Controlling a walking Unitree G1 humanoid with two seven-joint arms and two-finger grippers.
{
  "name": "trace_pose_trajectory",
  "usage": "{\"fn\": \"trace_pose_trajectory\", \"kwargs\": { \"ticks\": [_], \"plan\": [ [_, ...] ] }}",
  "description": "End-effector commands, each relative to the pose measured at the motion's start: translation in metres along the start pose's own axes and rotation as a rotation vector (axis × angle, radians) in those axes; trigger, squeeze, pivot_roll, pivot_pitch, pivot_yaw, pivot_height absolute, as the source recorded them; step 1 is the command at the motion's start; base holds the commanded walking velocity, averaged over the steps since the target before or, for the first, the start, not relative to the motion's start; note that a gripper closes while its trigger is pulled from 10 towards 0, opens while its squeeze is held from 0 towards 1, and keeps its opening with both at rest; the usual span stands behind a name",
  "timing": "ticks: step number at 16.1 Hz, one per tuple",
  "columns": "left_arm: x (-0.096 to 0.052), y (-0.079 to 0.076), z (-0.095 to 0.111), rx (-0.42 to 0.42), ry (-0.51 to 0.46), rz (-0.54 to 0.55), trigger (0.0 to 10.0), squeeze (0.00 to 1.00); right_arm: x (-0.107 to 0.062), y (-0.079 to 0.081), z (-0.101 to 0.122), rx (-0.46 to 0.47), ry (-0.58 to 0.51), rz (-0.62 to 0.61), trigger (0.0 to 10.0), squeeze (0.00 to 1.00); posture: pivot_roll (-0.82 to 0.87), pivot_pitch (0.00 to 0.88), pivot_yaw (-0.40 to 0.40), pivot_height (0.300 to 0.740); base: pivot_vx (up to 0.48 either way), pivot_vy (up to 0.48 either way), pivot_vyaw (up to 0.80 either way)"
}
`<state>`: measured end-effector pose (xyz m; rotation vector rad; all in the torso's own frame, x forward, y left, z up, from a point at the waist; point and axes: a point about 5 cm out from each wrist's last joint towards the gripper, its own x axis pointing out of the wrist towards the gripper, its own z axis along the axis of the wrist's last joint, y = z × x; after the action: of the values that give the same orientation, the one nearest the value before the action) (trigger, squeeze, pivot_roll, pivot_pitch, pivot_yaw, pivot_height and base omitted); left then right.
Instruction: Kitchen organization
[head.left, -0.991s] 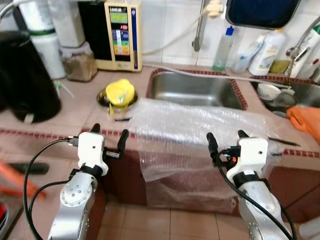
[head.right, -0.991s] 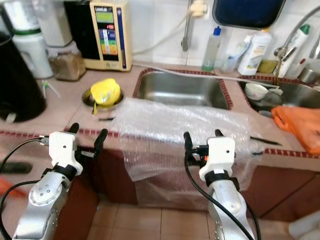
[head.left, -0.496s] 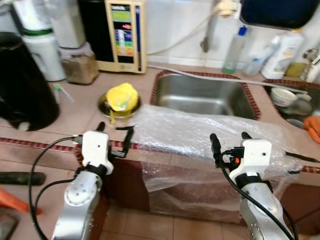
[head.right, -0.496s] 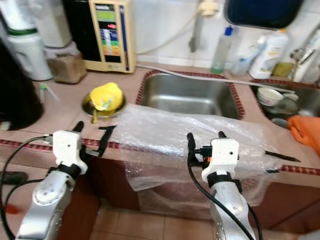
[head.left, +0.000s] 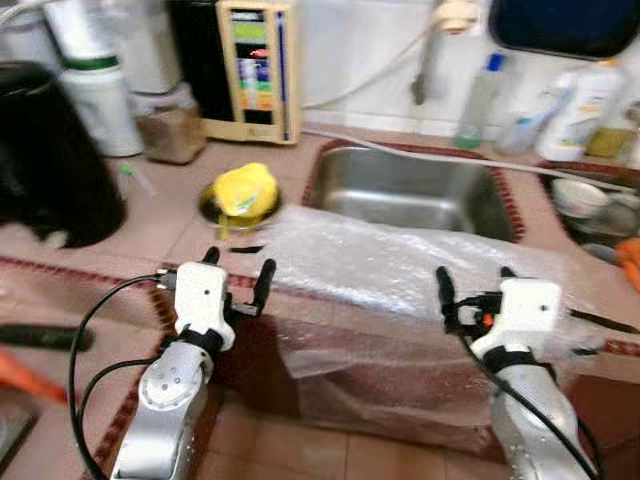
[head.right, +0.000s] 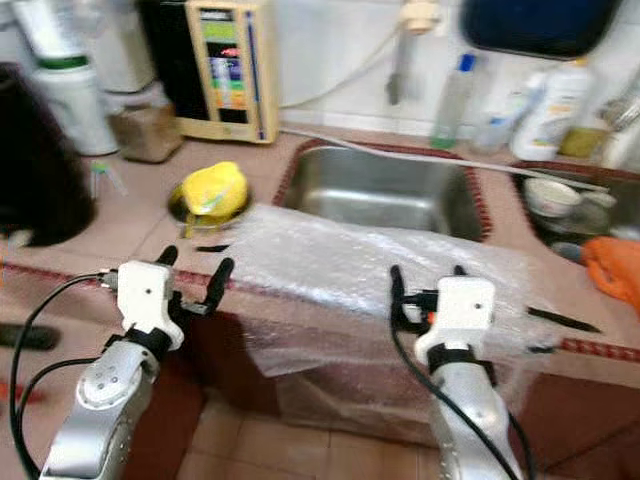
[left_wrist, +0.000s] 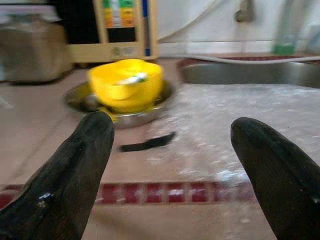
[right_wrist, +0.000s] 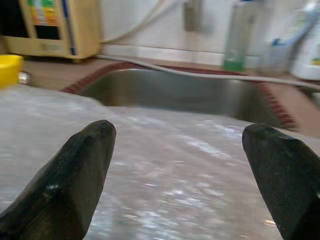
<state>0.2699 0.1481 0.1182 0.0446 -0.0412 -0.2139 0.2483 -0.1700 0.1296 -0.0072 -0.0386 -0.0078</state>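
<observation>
Both claws spread, empty: L claw (head.left: 236, 272), R claw (head.left: 474, 285) at surface (head.left: 150, 225) edge; approach bubble wrap (head.left: 400, 265) low, pinch its edge.

A large sheet of clear bubble wrap (head.left: 400, 275) lies spread over the front of the tiled surface (head.left: 150, 225), just in front of the steel sink (head.left: 420, 190). Its near part hangs over the surface's front edge and droops down the cabinet face in loose folds. To its left, just beside its corner, a yellow cup (head.left: 243, 190) sits in a shallow metal dish (left_wrist: 82, 100), with a small black strip (left_wrist: 147, 142) lying just before the dish.
</observation>
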Motion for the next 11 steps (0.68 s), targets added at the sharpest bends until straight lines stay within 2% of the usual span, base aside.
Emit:
{"fn": "trace_pose_trajectory", "kwargs": {
  "ticks": [1, 2, 3, 4, 9, 11],
  "plan": [
    [0.0006, 0.0018, -0.0003, 0.007, 0.011, 0.003, 10.0, 0.0, 0.0007, -0.0005, 0.0046, 0.01, -0.012, -0.002, 10.0, 0.0, 0.01, 0.0, -0.01, 0.74, 0.0, 0.0, 0.0],
    [0.0007, 0.0019, -0.0004, 0.009, 0.012, 0.003, 10.0, 0.0, 0.0009, -0.0003, 0.0051, 0.023, -0.012, -0.004, 10.0, 0.0, 0.01, 0.0, -0.012, 0.74, 0.0, -0.48, 0.0],
    [0.0004, 0.0011, -0.0019, 0.01, 0.022, -0.008, 10.0, 0.0, 0.0014, 0.0006, 0.0063, 0.024, -0.013, 0.001, 10.0, 0.0, 0.01, 0.0, -0.012, 0.74, 0.0, 0.0, 0.0],
    [0.0005, -0.0022, -0.0039, -0.028, 0.038, -0.023, 10.0, 0.0, 0.0016, 0.0021, 0.0076, 0.02, -0.019, 0.012, 10.0, 0.0, 0.01, 0.0, -0.012, 0.74, 0.0, 0.0, 0.0],
    [0.0059, -0.0019, -0.0009, -0.001, 0.02, 0.003, 10.0, 0.0, 0.003, 0.0008, 0.0085, 0.008, -0.026, 0.007, 10.0, 0.0, 0.0, 0.0, -0.006, 0.74, 0.0, 0.0, 0.0],
    [0.0059, -0.0026, -0.0029, -0.015, 0.038, -0.019, 10.0, 0.0, 0.0022, 0.0, 0.0075, 0.0, -0.023, 0.004, 10.0, 0.0, 0.0, 0.0, -0.003, 0.74, 0.0, 0.0, 0.0]
  ]
}}
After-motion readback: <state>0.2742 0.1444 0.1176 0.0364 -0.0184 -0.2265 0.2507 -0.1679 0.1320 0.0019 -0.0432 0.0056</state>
